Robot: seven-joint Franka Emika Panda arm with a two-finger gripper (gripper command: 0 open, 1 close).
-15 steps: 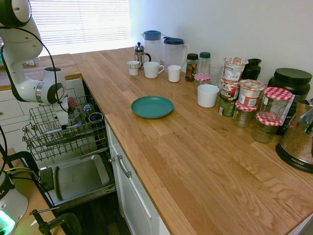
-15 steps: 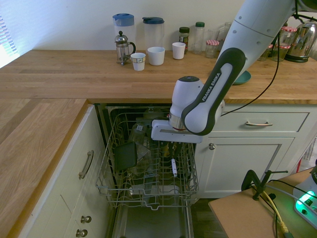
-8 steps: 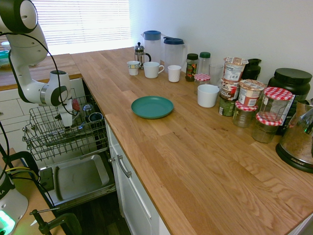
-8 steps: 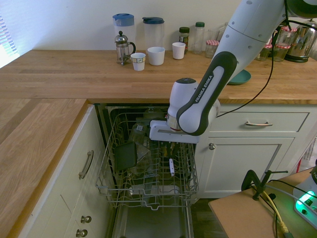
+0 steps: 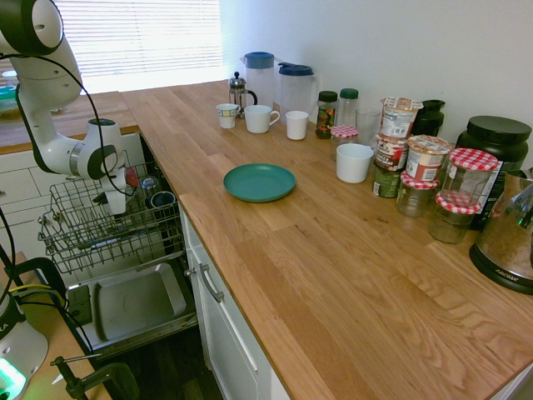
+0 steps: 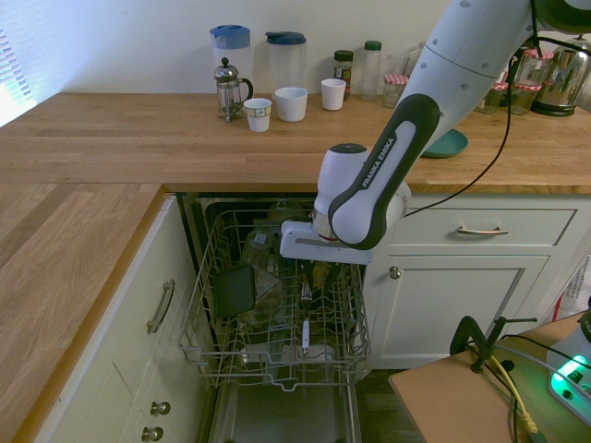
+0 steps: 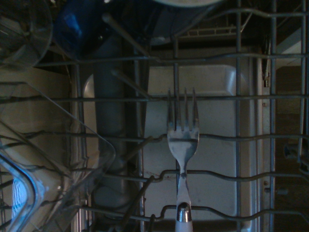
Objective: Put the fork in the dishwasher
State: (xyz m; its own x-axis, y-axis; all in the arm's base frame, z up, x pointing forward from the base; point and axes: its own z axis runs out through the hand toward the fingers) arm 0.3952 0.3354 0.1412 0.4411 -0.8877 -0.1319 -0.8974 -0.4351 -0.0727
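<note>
We've got the dishwasher [image 6: 277, 314] open with its wire rack [image 6: 199, 346] pulled out over the lowered door [image 5: 133, 304], and the gripper [image 6: 312, 274] hangs just above the rack, pointing straight down. The fork [image 6: 305, 325] is inside the rack – in the second exterior view it lies flat below the gripper across the wires, tines toward the back. From the wrist camera we see the fork [image 7: 182, 145] lying across the rack wires, tines spread, with the pale inner panel behind it.

The jaws are partly open and not holding anything. The fork sits lower than the gripper and looks apart from it.

What else is in the rack: a dark square dish [image 6: 235, 291] leaning near the left side, a clear glass [image 6: 257, 247] toward the back, and in the first exterior view a blue-rimmed cup [image 5: 161, 200] close to the counter edge.

Up on the counter [image 5: 333, 250] sits a teal plate [image 5: 259, 182], 2 lidded jugs [image 5: 260, 75] at the back wall, a small coffee press [image 5: 239, 90] and 3 cups [image 5: 261, 118] in front of them – plus a cluster of jars [image 5: 416, 179] further right.
</note>
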